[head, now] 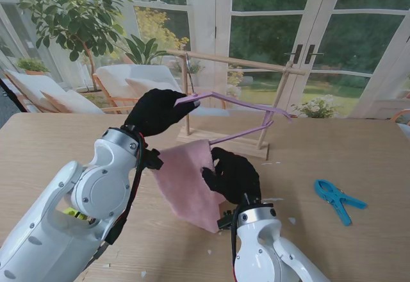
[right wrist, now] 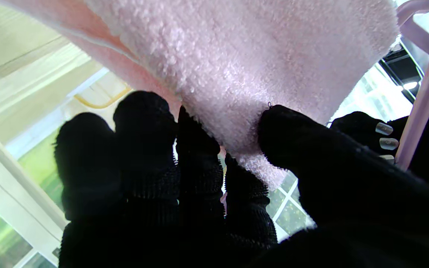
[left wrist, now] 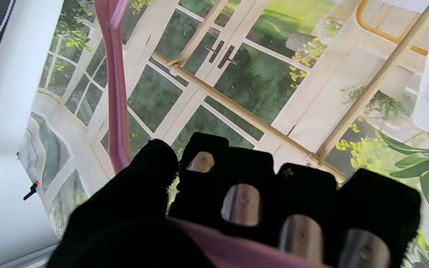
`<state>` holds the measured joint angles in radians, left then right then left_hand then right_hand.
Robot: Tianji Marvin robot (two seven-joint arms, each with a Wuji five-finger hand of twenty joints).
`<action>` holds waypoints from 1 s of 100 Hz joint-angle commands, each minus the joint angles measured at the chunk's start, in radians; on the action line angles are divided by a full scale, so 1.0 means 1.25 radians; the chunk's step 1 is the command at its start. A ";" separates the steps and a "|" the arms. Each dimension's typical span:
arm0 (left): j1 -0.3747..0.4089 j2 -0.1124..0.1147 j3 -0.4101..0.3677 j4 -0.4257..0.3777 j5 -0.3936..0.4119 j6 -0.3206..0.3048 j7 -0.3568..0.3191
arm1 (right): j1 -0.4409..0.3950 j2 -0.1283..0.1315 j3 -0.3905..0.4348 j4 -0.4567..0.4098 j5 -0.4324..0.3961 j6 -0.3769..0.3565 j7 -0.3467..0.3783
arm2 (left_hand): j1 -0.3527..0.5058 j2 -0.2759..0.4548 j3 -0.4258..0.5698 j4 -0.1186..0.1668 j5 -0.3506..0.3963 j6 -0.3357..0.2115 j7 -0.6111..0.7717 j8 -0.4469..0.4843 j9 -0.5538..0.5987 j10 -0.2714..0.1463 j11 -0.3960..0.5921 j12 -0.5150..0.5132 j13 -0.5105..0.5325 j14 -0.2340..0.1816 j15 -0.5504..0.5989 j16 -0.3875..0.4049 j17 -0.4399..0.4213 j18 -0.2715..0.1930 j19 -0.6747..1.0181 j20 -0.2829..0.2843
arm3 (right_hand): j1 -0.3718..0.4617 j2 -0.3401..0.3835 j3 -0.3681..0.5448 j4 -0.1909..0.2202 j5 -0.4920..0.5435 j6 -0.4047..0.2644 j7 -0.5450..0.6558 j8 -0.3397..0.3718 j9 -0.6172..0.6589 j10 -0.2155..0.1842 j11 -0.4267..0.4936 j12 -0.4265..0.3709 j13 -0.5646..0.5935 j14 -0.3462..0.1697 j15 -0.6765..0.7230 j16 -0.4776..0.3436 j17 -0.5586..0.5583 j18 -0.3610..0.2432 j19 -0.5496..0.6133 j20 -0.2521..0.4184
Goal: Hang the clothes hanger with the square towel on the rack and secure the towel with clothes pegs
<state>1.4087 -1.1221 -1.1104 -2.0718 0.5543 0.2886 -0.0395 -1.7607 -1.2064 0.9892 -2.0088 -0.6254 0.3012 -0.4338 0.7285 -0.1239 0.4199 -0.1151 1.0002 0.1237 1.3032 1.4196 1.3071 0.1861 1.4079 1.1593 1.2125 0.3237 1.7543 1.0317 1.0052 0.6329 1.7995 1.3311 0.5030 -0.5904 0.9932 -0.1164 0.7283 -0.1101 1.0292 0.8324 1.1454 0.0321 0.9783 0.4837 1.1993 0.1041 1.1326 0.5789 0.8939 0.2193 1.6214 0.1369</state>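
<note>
My left hand (head: 158,110) is shut on the top of the pink clothes hanger (head: 240,102) and holds it up in front of the wooden rack (head: 237,62). From the hanger's lower bar hangs the pink square towel (head: 189,182). My right hand (head: 232,174) is closing on the towel's right edge, thumb and fingers around the cloth (right wrist: 237,74). The left wrist view has the hanger's arm (left wrist: 116,85) rising from my fingers (left wrist: 240,197), with the rack's rail (left wrist: 237,111) beyond. A blue clothes peg (head: 338,199) lies on the table to the right.
The rack's wooden base (head: 224,142) stands at the table's middle, far from me, in front of glass doors. Small white specks dot the wooden table (head: 359,154). A potted tree and garden chairs stand beyond the table on the left.
</note>
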 commanded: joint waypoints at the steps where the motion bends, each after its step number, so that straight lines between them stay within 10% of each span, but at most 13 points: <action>1: 0.004 -0.007 0.002 -0.003 0.008 0.010 -0.001 | -0.005 -0.005 -0.006 -0.003 -0.007 0.010 -0.009 | 0.014 0.040 -0.014 0.029 0.034 -0.002 0.014 0.019 0.034 -0.019 0.030 -0.003 0.040 -0.051 0.097 0.010 0.032 -0.026 0.236 0.022 | 0.028 -0.027 0.046 -0.011 0.016 -0.035 0.019 -0.011 0.043 -0.012 0.049 0.036 0.072 -0.009 0.045 0.006 0.049 -0.035 0.070 0.415; 38: 0.011 -0.003 0.005 0.012 0.027 -0.001 -0.005 | 0.032 0.001 -0.029 -0.005 -0.151 0.039 -0.067 | 0.015 0.040 -0.016 0.029 0.035 -0.002 0.014 0.019 0.035 -0.023 0.030 -0.008 0.040 -0.058 0.099 0.007 0.034 -0.039 0.236 0.018 | 0.048 -0.025 0.007 -0.046 0.026 -0.030 0.028 -0.058 0.048 -0.002 0.172 0.162 0.094 -0.072 0.231 0.082 0.097 -0.121 0.181 0.403; 100: 0.042 0.005 -0.055 0.003 -0.070 -0.094 -0.043 | -0.012 -0.007 0.093 -0.093 -0.129 0.118 -0.073 | -0.003 0.027 0.010 0.033 0.052 -0.010 0.015 0.016 0.034 -0.024 0.045 -0.011 0.040 -0.063 0.103 0.008 0.033 -0.038 0.236 0.022 | 0.049 -0.035 0.017 -0.050 0.038 -0.007 0.034 -0.072 0.075 -0.018 0.184 0.182 0.094 -0.087 0.280 0.109 0.142 -0.131 0.204 0.392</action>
<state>1.4568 -1.1154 -1.1716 -2.0558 0.4718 0.1726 -0.0811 -1.7572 -1.2124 1.0942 -2.1140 -0.7937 0.4364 -0.5351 0.7285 -0.1238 0.4197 -0.1149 1.0114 0.1155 1.3032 1.4196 1.3075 0.1771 1.4109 1.1481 1.2126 0.3090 1.7545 1.0314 1.0069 0.6053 1.8010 1.3311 0.5282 -0.6252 0.9921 -0.1540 0.7575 -0.0961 1.0396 0.7455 1.1998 0.0059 1.1715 0.6956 1.2859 0.0151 1.4371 0.6942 1.0330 0.1397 1.7988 0.1456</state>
